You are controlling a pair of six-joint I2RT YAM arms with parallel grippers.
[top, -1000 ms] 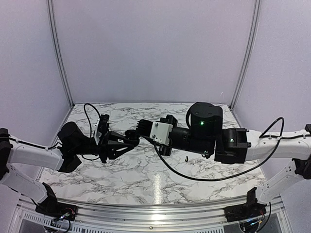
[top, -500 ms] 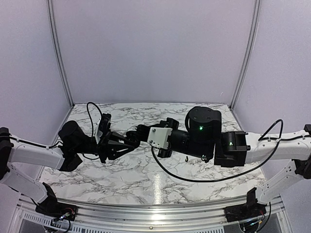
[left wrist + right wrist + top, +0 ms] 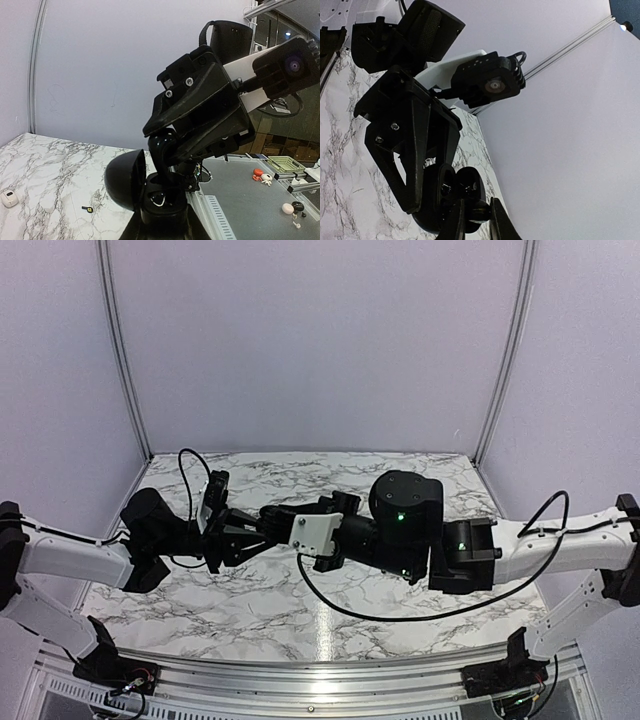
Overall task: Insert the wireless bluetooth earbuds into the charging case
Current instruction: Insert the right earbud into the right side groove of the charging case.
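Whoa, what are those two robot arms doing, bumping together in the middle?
They're working as a team above the marble table. The left pincer is shut on a little black charging case with its lid flipped open, holding it up. The right pincer has its tips right at the open case and seems to be pinching a tiny black earbud, ready to tuck it in. It's too dark to see whether the earbud is seated.

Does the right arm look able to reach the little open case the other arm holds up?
Probably yes. The left end effector holds the open charging case in the air, and the right end effector sits right at its opening with nothing between.
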